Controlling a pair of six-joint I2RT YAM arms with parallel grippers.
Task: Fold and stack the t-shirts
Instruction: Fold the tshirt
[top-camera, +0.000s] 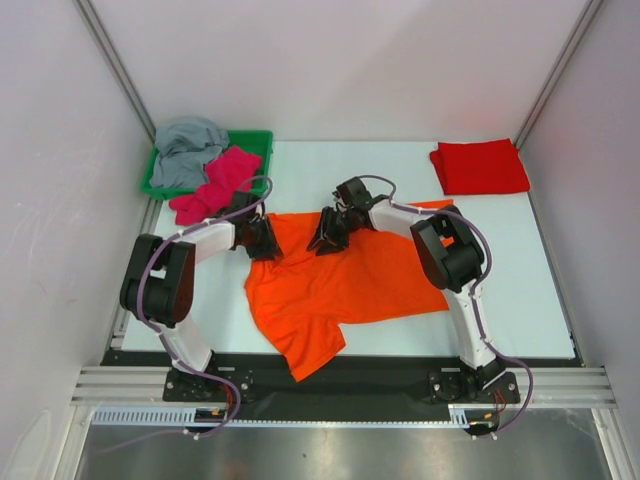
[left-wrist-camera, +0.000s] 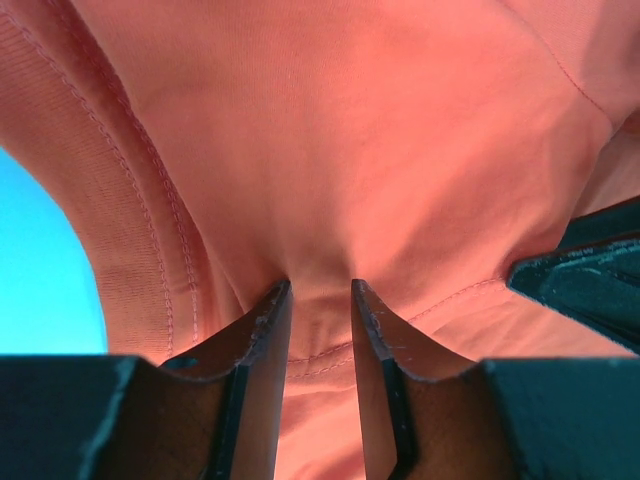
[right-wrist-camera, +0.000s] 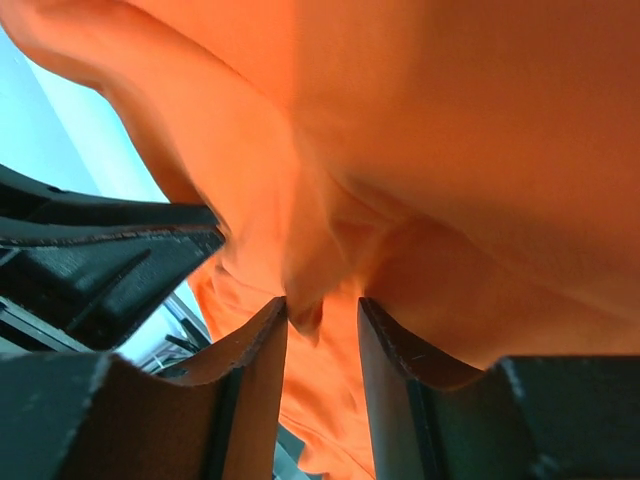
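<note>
A: Location of the orange t-shirt (top-camera: 340, 280)?
B: Rumpled on the bench (top-camera: 520, 290), between the arms.
A: Grip?
B: Neither clamped on it: left fingers (left-wrist-camera: 262, 330) beside the collar, right fingers (right-wrist-camera: 262, 340) by a bunched far-edge fold.
A: Handling?
B: Probably soft, light, floppy; best to grip seams, lift evenly.

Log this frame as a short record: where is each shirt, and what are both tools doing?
orange shirt: spread out, centre, unfolded
left tool: part open over orange shirt's far edge near the collar
right tool: part open by bunched cloth at the same far edge
red shirt: folded, far right corner
grey shirt: heaped in tray, far left
pink shirt: crumpled, half out of tray
</note>
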